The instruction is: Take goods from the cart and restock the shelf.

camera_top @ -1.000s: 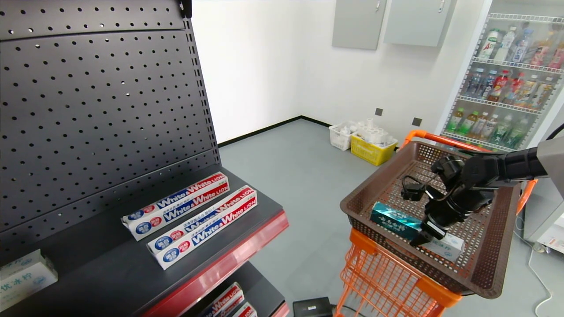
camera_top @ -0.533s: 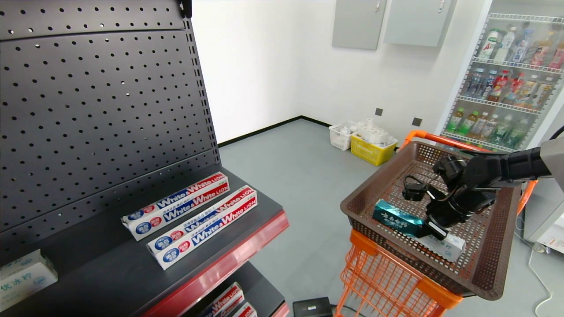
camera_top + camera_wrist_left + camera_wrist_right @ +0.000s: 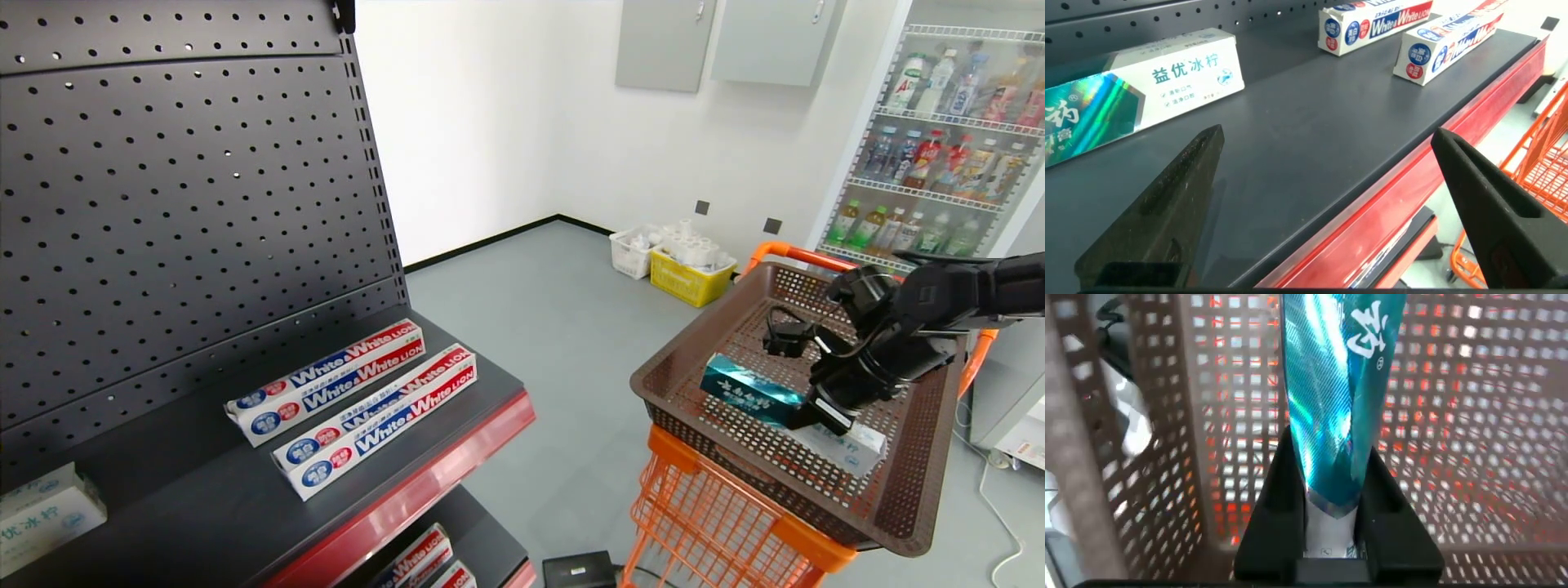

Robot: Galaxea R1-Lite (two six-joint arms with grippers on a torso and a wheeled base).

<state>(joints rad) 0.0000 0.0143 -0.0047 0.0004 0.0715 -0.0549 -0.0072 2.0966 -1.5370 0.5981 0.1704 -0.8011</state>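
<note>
Pick-up stage: right hand [image 3: 808,415] clamped across long teal-and-white foil toothpaste box [image 3: 751,390], inside brown perforated plastic basket [image 3: 906,490] atop orange wire cart [image 3: 710,523]
Next, likely: raise clear of basket rim, then swing across the gap to dark grey metal shelf [image 3: 204,498]. Left hand [image 3: 1327,139] spread wide, empty, low over that shelf. Lying there: two white, red and blue cartons [image 3: 326,380], one pale box [image 3: 49,506]; set down beside, not on top. Basket wall the likely snag
</note>
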